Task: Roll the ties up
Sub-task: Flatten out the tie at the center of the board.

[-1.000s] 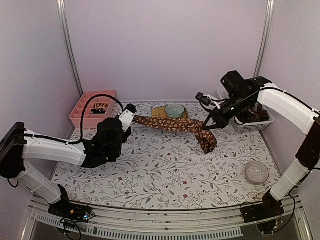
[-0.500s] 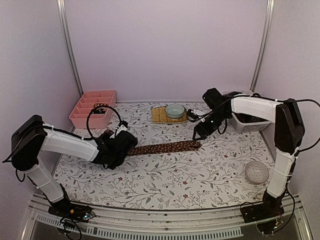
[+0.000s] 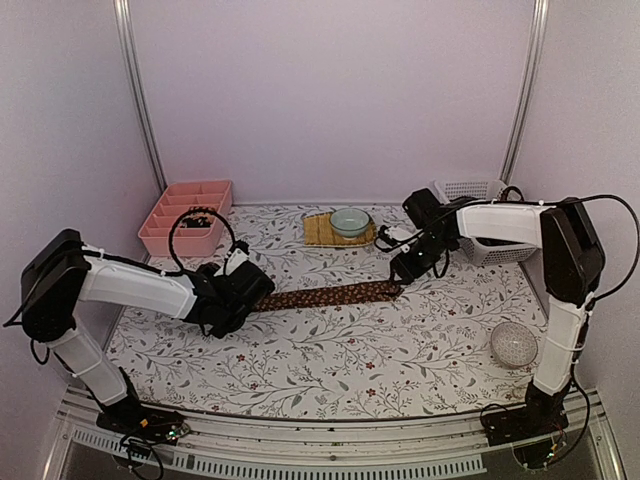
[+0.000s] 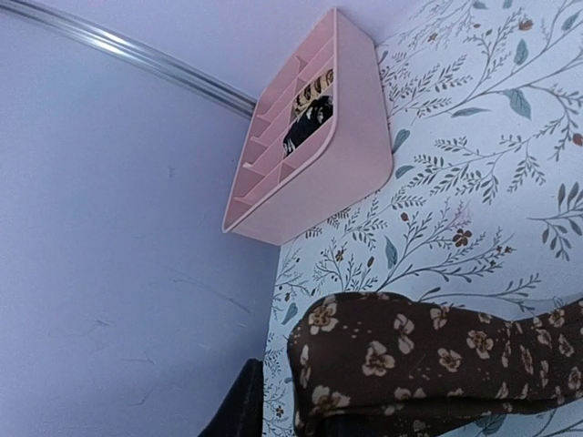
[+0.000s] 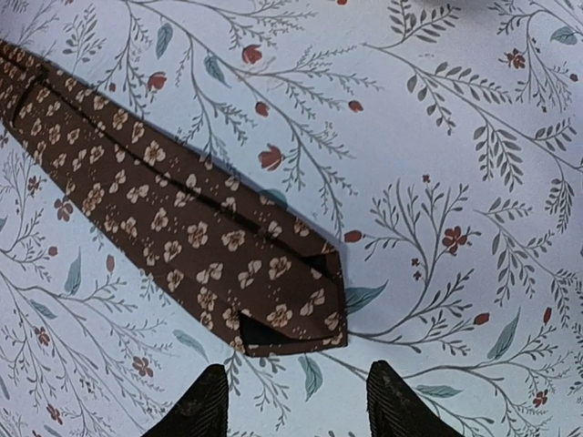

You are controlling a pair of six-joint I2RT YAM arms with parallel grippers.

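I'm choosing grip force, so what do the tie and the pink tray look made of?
The tie looks like thin woven fabric, matte to faintly silky: it lies flat and its tip shows folded hems. The pink tray looks like moulded plastic, smooth with a dull sheen, thin rigid dividers.

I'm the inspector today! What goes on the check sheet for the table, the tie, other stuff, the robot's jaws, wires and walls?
Surface: white leaf-and-flower tablecloth, flat, no spills seen.
Job's things: brown flowered fabric tie lies stretched out, unrolled; dark patterned rolls sit in the pink compartment tray.
Clutter: pale green bowl on a yellowish woven mat; white mesh basket; clear patterned bowl.
Grippers: left gripper at the tie's narrow end, jaws hidden; right gripper open just beyond the wide end, not touching it.
Cables: black cable loops above the left arm.
Surroundings: plain lilac walls; nothing else seen.
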